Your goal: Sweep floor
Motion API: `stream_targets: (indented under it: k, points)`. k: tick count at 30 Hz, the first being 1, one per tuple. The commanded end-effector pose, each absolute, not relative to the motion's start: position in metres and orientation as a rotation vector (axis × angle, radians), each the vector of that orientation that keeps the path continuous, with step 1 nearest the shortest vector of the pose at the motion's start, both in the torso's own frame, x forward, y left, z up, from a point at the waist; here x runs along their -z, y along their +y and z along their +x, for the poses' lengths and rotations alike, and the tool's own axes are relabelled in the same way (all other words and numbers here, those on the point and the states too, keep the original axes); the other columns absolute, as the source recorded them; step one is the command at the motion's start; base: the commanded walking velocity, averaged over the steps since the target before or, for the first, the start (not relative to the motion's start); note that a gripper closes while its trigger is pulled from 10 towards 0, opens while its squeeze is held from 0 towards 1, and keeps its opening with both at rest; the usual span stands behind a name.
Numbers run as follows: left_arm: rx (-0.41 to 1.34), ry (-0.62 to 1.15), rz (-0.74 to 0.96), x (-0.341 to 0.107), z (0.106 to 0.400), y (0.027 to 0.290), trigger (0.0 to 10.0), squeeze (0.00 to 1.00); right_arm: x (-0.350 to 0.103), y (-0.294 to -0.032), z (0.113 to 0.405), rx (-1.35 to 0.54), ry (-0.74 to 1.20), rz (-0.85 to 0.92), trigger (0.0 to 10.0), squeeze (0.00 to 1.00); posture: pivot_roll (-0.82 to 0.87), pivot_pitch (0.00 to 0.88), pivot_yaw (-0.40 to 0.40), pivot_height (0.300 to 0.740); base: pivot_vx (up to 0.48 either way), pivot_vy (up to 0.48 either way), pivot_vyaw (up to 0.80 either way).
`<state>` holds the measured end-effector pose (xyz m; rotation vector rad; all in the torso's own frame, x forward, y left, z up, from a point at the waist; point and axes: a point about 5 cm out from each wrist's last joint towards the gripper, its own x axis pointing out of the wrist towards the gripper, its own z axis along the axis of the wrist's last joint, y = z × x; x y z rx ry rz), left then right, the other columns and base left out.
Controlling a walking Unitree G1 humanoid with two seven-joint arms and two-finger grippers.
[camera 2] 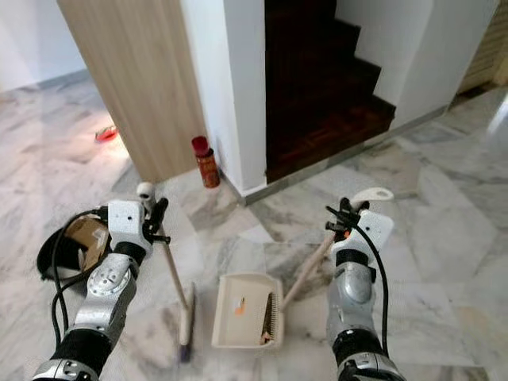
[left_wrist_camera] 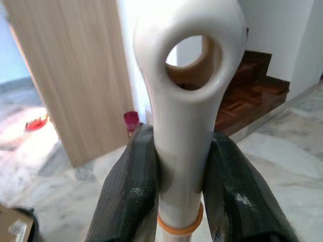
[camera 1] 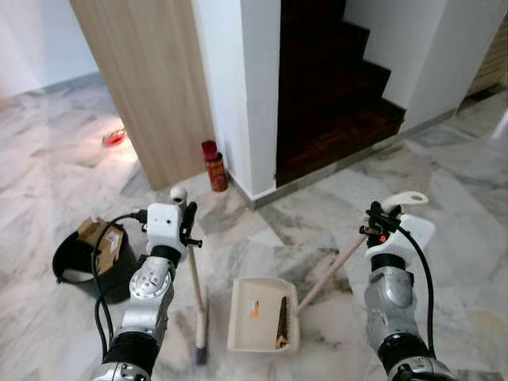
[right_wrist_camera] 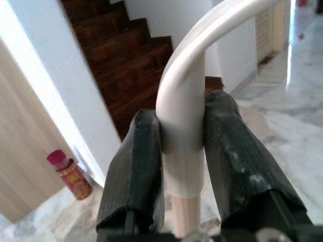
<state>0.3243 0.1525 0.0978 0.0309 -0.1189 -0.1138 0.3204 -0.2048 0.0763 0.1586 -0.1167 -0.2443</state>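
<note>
Two tools are in your grip on the marble floor [camera 1: 71, 159]. Your left gripper [left_wrist_camera: 181, 166] has its jaws clamped on the white top of the broom [camera 1: 195, 290], just below the hanging hole, and the wooden stick runs down to the brush head resting on the floor beside the dustpan [camera 1: 262, 313]. Your right gripper [right_wrist_camera: 182, 146] has its jaws closed around the curved white handle of the dustpan, whose stick slants down to the cream pan lying flat between your two arms. Bits of debris sit inside the pan, near its comb edge. On your left, close to the arm, stands a black bin [camera 1: 79, 266] with cardboard in it. Ahead, a red canister [camera 1: 213, 166] stands against the wooden panel [camera 1: 151, 79], next to the white wall and dark stairs [camera 1: 333, 95].
</note>
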Motion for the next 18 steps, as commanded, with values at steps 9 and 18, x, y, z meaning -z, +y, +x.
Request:
stream_targets:
  k: [9,18]
  points:
    - [0.106,-0.161,0.062,-0.1072,0.3251,0.1597,10.0,0.00,-0.0879,-0.1912,0.3259,0.191,-0.175,0.149,10.0,0.00,0.04,0.000,0.073,0.740,0.000,0.288,0.77]
    - [0.091,-0.160,0.069,-0.1076,0.3245,0.1645,10.0,0.00,-0.0876,-0.1921,0.3257,0.185,-0.171,0.144,10.0,0.00,0.05,0.000,0.064,0.740,0.000,0.287,0.33]
